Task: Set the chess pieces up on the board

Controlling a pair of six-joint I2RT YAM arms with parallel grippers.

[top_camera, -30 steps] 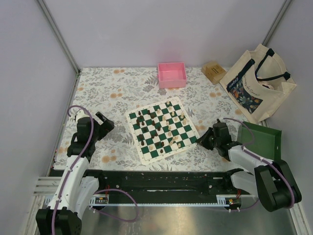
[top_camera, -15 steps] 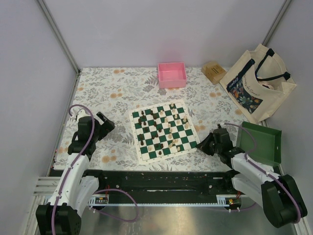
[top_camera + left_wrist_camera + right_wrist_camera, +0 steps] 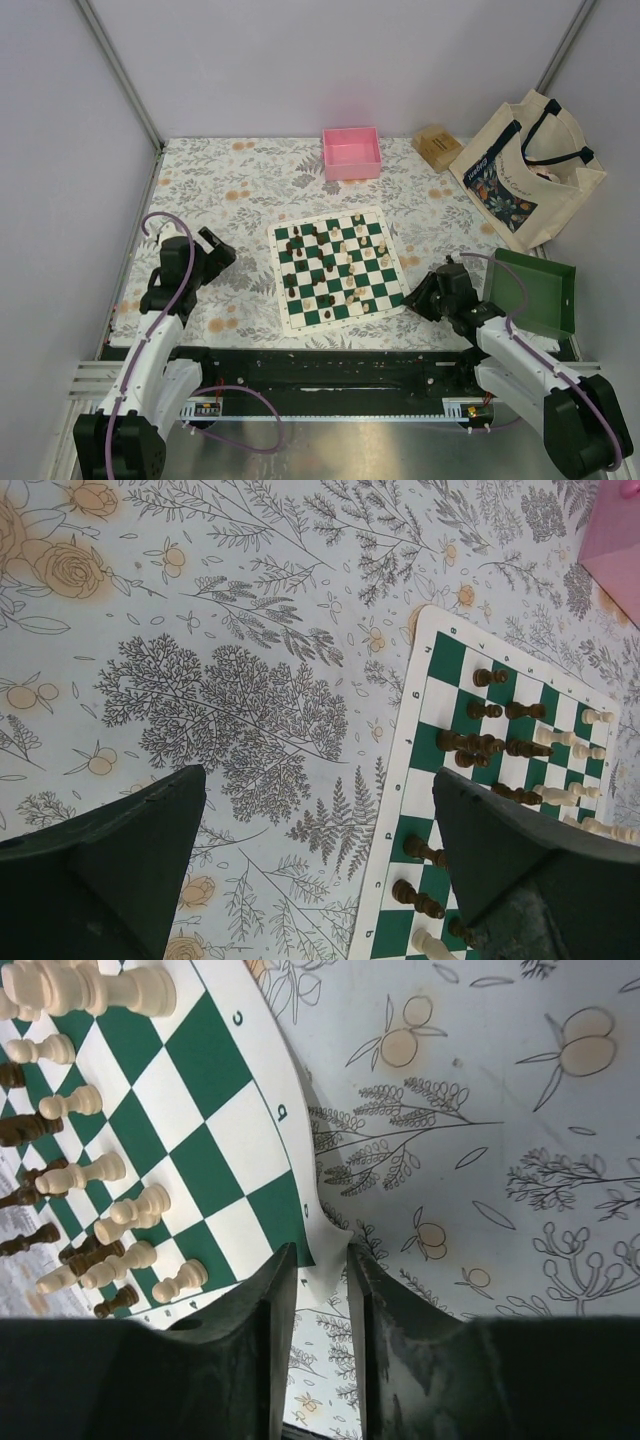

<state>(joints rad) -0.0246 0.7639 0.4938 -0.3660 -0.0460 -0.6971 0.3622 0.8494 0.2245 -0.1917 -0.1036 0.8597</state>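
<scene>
The board (image 3: 280, 285), a green and white checked mat, lies mid-table with dark and cream chess pieces (image 3: 330, 262) scattered over it, some lying down. My right gripper (image 3: 418, 298) sits at the board's near right corner. In the right wrist view its jaws (image 3: 322, 1250) stand a narrow gap apart, and the curled white corner of the board (image 3: 330, 1232) lies loosely between them. Cream pawns (image 3: 125, 1210) stand just beyond. My left gripper (image 3: 215, 250) hovers over the cloth left of the board, wide open (image 3: 318, 780) and empty, with dark pieces (image 3: 470, 743) to its right.
A pink tray (image 3: 351, 153) stands behind the board. A green tray (image 3: 535, 293) lies at the right edge beside my right arm. A tote bag (image 3: 525, 170) and a small brown box (image 3: 437, 146) fill the back right corner. A floral cloth covers the table.
The board has swung round as its right corner was drawn towards the near edge by the right gripper. The right jaws, shut before, now stand slightly apart. The left arm barely moved.
</scene>
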